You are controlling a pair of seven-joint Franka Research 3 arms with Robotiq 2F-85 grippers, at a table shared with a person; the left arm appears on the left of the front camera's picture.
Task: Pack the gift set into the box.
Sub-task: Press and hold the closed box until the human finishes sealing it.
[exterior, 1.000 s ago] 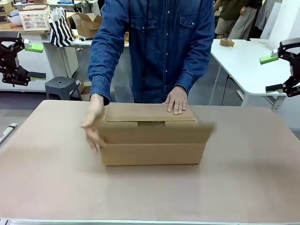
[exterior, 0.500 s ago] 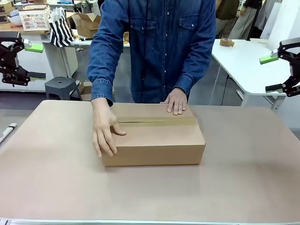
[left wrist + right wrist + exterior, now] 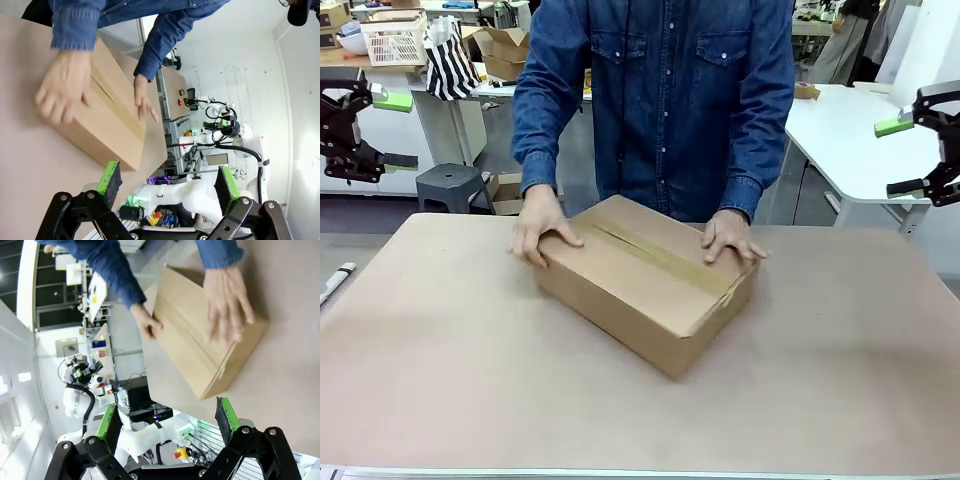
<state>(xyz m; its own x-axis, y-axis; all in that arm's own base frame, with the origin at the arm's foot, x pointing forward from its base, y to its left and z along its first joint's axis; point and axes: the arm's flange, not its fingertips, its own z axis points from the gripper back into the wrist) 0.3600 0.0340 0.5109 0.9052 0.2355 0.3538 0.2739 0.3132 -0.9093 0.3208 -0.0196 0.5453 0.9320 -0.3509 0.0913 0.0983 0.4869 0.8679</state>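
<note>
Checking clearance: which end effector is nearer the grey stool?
Left. The left end effector hangs up-left of the grey stool; the right end effector sits across the table.

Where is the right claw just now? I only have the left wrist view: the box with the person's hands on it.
Observer: The right claw is open and raised at the robot's right side, well away from the box.
Operator: How does the box sit on the table?
Observer: Askew on the table. One corner points toward the robot's side, and the closed top seam runs diagonally.
Operator: What else lies on the table?
Observer: A small white object at the table's left edge, far from the box. It is too small to identify.
</note>
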